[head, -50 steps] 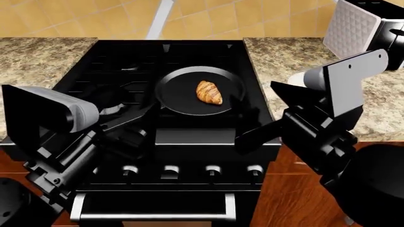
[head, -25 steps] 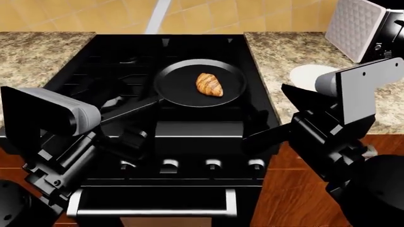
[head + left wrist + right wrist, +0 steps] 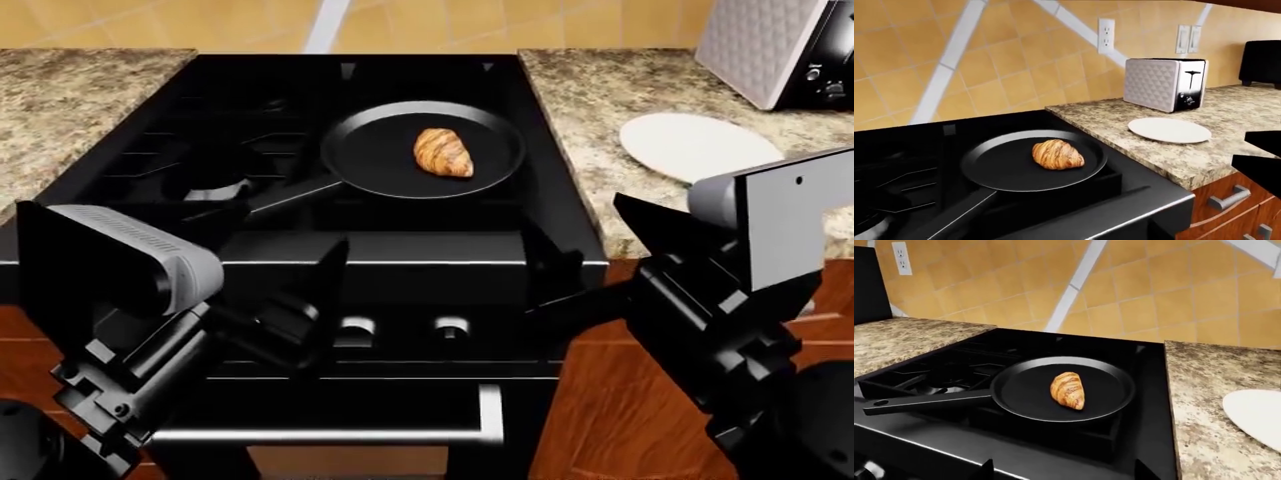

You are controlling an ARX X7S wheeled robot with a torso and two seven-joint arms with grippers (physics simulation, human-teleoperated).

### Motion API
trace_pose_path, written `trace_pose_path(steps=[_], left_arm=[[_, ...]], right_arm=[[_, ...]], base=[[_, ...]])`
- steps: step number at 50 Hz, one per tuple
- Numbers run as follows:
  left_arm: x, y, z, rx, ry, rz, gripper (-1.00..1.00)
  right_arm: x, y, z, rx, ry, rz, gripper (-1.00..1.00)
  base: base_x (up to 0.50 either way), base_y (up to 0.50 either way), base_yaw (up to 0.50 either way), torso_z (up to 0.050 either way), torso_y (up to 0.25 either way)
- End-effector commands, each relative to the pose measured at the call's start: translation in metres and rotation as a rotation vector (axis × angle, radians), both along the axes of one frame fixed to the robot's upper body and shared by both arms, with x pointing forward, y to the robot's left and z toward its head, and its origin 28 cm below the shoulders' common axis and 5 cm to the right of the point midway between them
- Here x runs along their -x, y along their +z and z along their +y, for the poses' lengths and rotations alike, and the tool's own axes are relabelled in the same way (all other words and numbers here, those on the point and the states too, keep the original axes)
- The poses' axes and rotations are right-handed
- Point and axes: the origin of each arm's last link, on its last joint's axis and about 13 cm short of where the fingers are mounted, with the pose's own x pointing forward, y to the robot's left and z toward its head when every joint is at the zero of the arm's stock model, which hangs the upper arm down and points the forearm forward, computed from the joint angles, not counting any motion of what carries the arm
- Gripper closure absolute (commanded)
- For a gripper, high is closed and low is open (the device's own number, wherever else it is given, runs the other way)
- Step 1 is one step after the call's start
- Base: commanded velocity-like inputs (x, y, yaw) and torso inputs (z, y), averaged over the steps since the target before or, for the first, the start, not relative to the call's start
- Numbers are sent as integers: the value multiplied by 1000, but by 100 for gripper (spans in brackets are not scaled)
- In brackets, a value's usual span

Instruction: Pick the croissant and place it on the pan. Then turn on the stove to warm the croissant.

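Observation:
The golden-brown croissant (image 3: 443,152) (image 3: 1057,154) (image 3: 1068,389) lies inside the black pan (image 3: 380,165) (image 3: 1001,167) (image 3: 1111,390), a little right of its centre. The pan sits on a front burner of the glossy black stove (image 3: 400,255), handle pointing front-left. Both grippers hang in front of the stove's front panel, level with the knobs (image 3: 451,326). My left gripper (image 3: 310,305) looks open and holds nothing; its fingers do not show in its wrist view. My right gripper (image 3: 567,290) (image 3: 1062,474) is open and empty, fingertips wide apart.
A round white plate (image 3: 697,145) (image 3: 1169,130) lies on the granite counter right of the stove, with a quilted white toaster (image 3: 774,45) (image 3: 1164,82) behind it. The silver oven-door handle (image 3: 334,435) runs below the knobs. Wooden drawers (image 3: 1227,200) sit under the right counter.
The head view has moved down and slightly closer, so the stove front fills more of the frame. Both grippers now sit lower, at knob level. The croissant stays in the pan.

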Motion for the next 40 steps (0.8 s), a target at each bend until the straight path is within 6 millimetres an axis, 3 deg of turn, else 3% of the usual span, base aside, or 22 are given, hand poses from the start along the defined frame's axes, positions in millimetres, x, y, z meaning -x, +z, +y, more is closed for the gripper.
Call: trace_pose_path(steps=[1, 40], left_arm=[[0, 0, 0, -2, -8, 6, -100], [-1, -2, -1, 4, -27, 14, -100]], right_arm=[[4, 0, 0, 0, -14, 4, -100], [15, -16, -1, -21, -47, 31, -100]], base=[[0, 0, 0, -50, 0], [0, 0, 0, -50, 0]])
